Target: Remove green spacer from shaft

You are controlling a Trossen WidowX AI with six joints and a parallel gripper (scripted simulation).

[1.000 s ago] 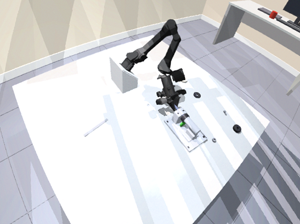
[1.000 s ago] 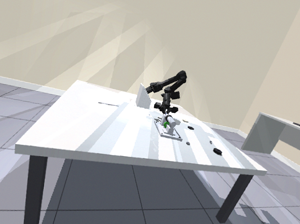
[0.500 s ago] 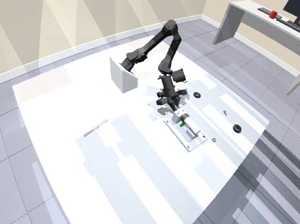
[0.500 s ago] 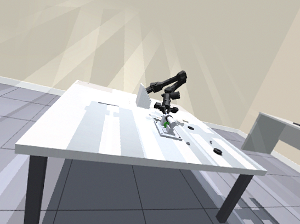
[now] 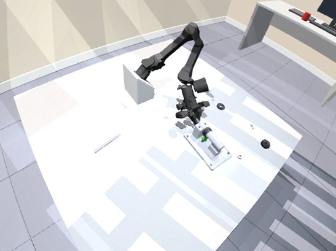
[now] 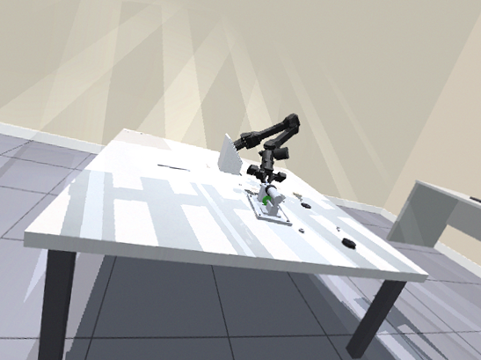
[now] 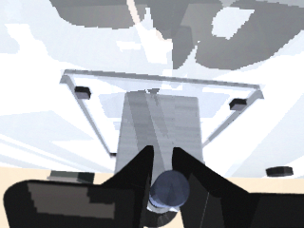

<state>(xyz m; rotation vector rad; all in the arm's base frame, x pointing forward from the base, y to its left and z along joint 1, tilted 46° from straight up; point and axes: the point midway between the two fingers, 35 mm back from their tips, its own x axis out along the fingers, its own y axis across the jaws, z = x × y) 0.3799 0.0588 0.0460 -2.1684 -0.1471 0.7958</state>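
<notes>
My gripper (image 5: 197, 120) (image 7: 161, 152) is shut on the blue-grey round end of the shaft (image 7: 170, 189), at the side of the big housing block (image 5: 197, 130) (image 7: 161, 123) nearest the arm. The block stands on the pale base plate (image 5: 198, 152) (image 6: 272, 220). Beyond it a pale cylinder (image 5: 215, 140) (image 6: 275, 193) with a black ring (image 5: 207, 130) lies along the plate. The green spacer (image 5: 204, 139) (image 6: 266, 199) shows below the cylinder, beside the block. I cannot tell whether it touches the shaft or the plate. Other spacers cannot be made out.
Two black rings (image 5: 221, 106) (image 5: 265, 144), a small bolt (image 5: 251, 126) and a small nut (image 5: 239, 156) lie to the right of the plate in the top view. A thin bar (image 5: 107, 143) lies to the left. A grey panel (image 5: 134, 88) stands by the arm's base.
</notes>
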